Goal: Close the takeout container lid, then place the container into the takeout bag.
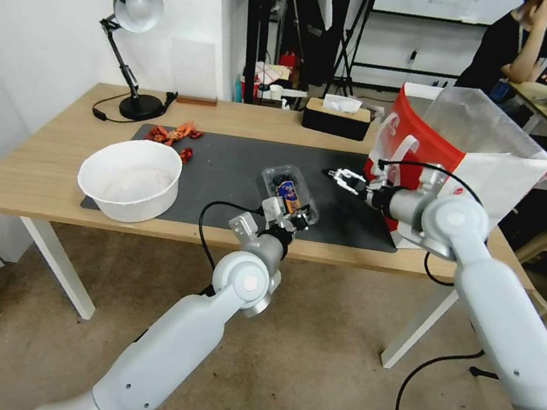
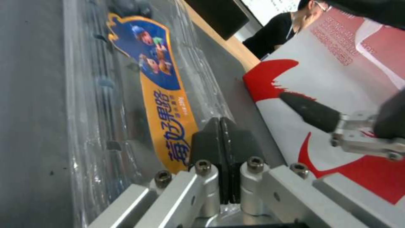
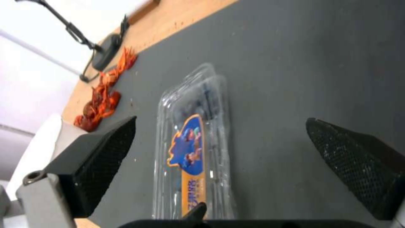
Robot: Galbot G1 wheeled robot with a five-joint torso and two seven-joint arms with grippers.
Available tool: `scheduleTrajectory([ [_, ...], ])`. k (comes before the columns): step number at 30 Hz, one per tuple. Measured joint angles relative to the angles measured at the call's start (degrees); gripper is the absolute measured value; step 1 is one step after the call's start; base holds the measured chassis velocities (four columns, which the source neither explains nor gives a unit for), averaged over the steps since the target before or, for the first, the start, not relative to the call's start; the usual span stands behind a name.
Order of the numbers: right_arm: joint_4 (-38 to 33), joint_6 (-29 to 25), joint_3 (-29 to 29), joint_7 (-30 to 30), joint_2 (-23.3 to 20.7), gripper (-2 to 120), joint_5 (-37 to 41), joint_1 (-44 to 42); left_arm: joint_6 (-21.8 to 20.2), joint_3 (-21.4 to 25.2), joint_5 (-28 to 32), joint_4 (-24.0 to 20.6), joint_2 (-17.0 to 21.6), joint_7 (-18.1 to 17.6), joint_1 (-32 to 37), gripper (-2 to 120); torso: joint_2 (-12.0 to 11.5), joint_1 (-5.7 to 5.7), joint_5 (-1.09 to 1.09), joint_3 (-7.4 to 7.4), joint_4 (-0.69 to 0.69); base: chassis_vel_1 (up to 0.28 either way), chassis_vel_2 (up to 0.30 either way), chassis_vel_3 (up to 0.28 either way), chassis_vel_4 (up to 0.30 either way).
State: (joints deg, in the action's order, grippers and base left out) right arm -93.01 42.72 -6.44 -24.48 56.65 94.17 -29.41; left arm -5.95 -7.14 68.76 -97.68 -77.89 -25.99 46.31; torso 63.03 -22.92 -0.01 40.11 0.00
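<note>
Takeout container [image 1: 290, 192] lies on dark mat on tabletop, near takeout bag [image 1: 467, 164].

Left end effector [image 1: 291, 217] pinched tight on box's near edge.

Right end effector [image 1: 342, 176] spread wide, holding nothing.

Risk: thin plastic slips, box drops, lid [image 3: 192, 152] pops, berries spill.

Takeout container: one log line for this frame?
takeout container: closed, on mat | left end effector: shut at its near edge | right end effector: open | takeout bag: upright

Even bright indoor light, soft shadows; head view bends at edges, wrist views blurry w/ plastic glare.
</note>
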Motion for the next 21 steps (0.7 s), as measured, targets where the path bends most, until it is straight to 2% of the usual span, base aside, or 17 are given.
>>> scheduleTrajectory([
  [6,2.65,-0.04,4.57,0.79,1.35,100,0.53,3.04,0.14,0.39,0.29,0.05,0.14,0.02,-0.09,0,0.00,0.00,0.01,0.00,0.00,0.000,0.000,0.000,0.000],
  [9,3.61,-0.20,7.19,-1.17,2.66,100,2.08,4.98,0.19,0.45,0.38,0.09,0.23,0.06,-0.10,0,0.00,0.00,0.01,0.00,0.00,0.000,0.000,0.000,0.000],
  [13,4.75,-0.29,9.06,-3.33,4.03,100,2.77,6.26,0.31,0.52,0.39,0.05,0.24,0.06,-0.09,0,0.00,0.00,0.00,0.00,0.01,0.000,0.000,0.000,0.000],
  [21,4.79,-0.43,10.10,-3.68,4.43,100,0.04,6.25,0.50,0.54,0.40,0.07,0.25,0.07,-0.08,0,0.00,0.00,0.01,0.00,0.00,0.000,0.000,0.000,0.000],
])
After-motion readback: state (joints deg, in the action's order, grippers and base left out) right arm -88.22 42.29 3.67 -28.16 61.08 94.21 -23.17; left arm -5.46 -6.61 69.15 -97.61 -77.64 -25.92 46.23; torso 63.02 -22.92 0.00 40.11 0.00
